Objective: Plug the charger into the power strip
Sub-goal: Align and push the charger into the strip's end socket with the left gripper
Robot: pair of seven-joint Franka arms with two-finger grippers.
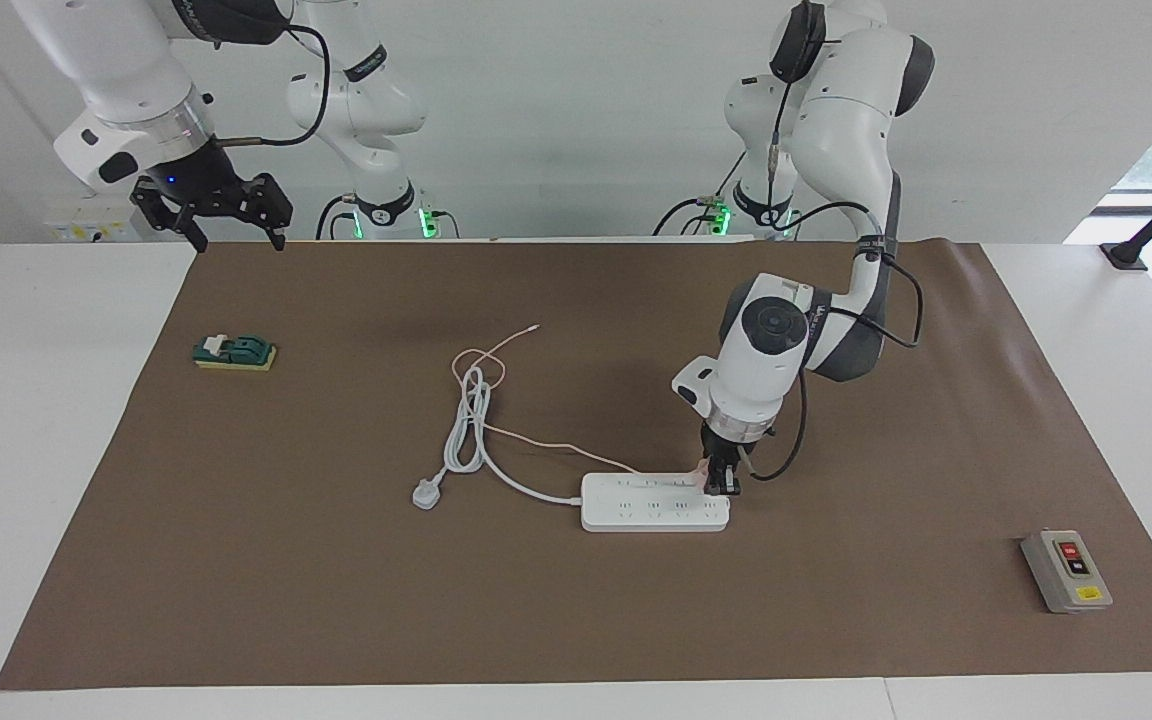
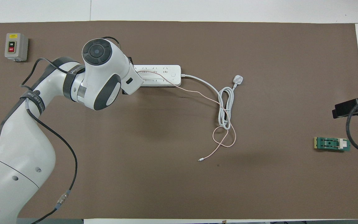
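Charger (image 1: 704, 474): clamped in left gripper (image 1: 720, 483), at power strip (image 1: 654, 505) end toward left arm, row nearer robots; step judged insertion; next: press straight down, then release; right gripper (image 1: 226, 232): wide open, empty, waiting above bench corner.

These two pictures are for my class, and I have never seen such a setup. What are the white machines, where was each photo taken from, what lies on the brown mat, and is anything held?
They are two robot arms with two-finger grippers. One picture faces them across the table; the other looks down from above their end. The left gripper is shut on the pink charger, holding it down at the end of the power strip. The right gripper waits open in the air. Also on the mat: a white plug, a grey button box and a small green switch.
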